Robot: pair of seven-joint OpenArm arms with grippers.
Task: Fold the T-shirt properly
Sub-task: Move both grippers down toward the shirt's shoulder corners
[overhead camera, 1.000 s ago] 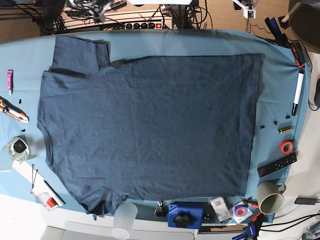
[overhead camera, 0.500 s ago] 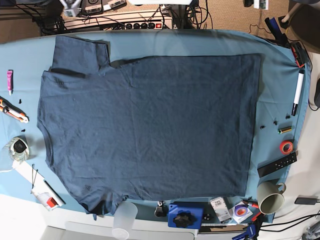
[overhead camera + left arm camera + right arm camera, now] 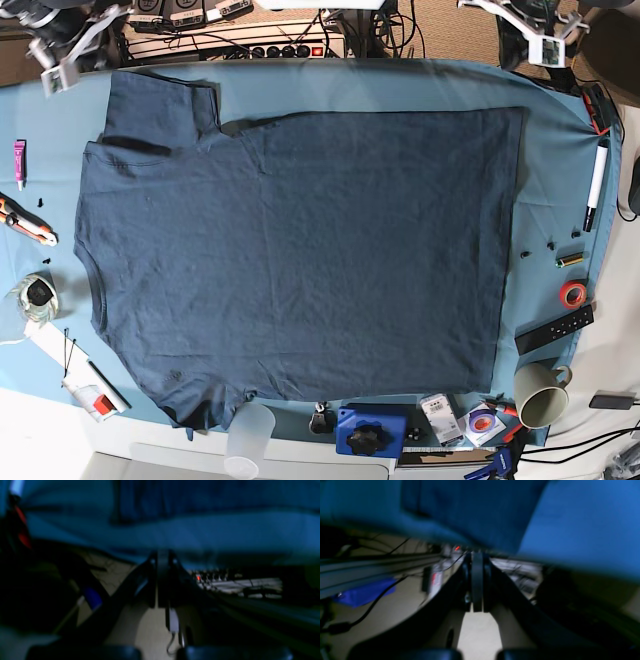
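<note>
Both pairs of jaws are clenched on nothing. In its own wrist view the right gripper (image 3: 477,585) has its dark fingers pressed flat together, and the left gripper (image 3: 162,580) looks the same in its own blurred, dim view, no cloth caught between them. From overhead, the right gripper (image 3: 60,55) hangs at the far corner of the table on that view's left, just off the shirt's sleeve, and the left gripper (image 3: 535,35) hangs at the far corner on that view's right, over the table's edge and apart from the shirt.

The T-shirt (image 3: 300,250) lies spread flat on the teal table cloth (image 3: 560,160), collar end toward the overhead view's left, hem toward its right, one sleeve reaching the far edge and the other the near edge. It covers most of the table.

Around it sit small things: a marker (image 3: 596,187) and a red tape roll (image 3: 572,293) past the hem, a beige mug (image 3: 541,394) at the near corner, and a blue block (image 3: 369,431) along the near edge.
</note>
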